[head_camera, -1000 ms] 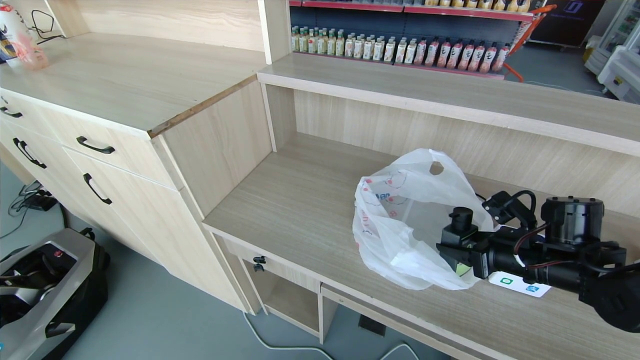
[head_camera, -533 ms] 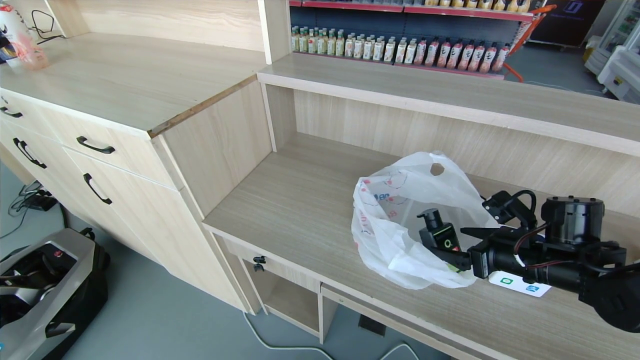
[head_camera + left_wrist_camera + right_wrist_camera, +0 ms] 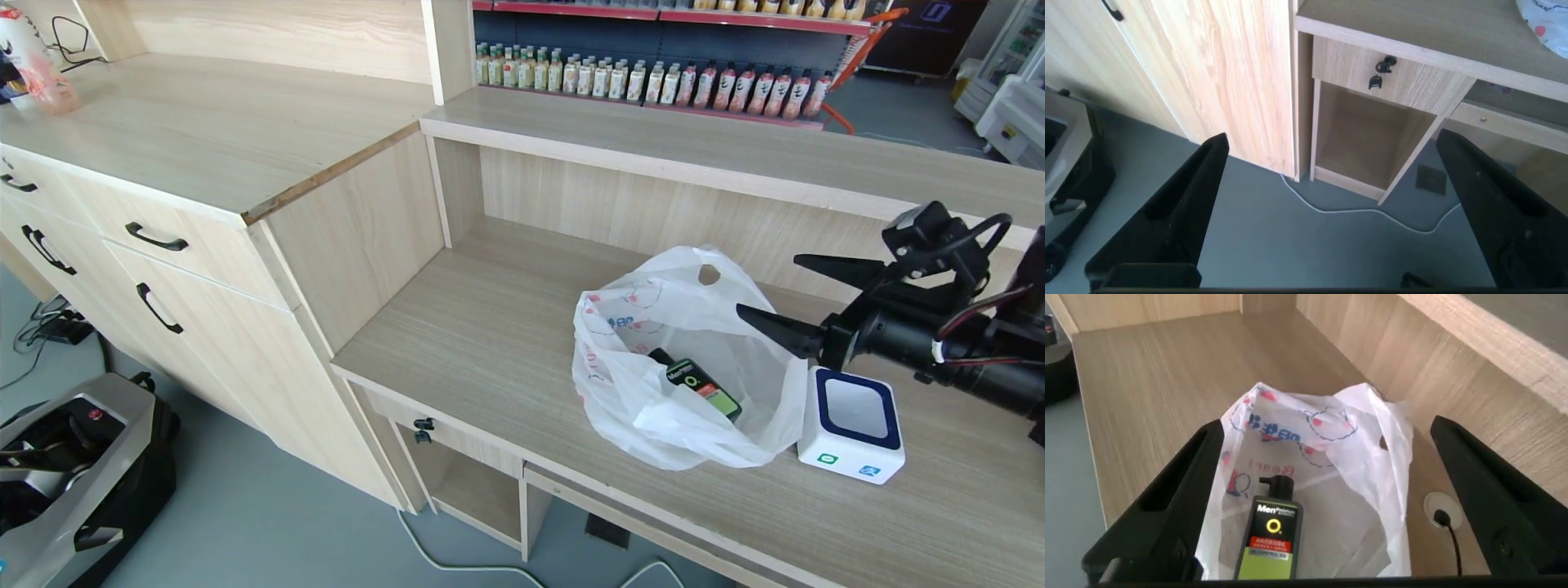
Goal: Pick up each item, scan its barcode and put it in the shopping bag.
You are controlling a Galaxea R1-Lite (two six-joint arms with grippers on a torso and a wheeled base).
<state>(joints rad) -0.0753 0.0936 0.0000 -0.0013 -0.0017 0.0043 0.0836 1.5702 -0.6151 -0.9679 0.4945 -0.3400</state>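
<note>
Released bottle (image 3: pixel 700 389) lies half-hidden in shopping bag (image 3: pixel 678 296); right claw (image 3: pixel 767 284) withdrawn wide, left claw (image 3: pixel 1331 137) wide.

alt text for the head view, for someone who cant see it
A dark pump bottle lies inside an open white shopping bag on a light wooden counter. The right gripper, open and empty, hovers to the bag's right, near a white scanner with a blue-rimmed top. A row of bottled drinks runs behind.
</note>
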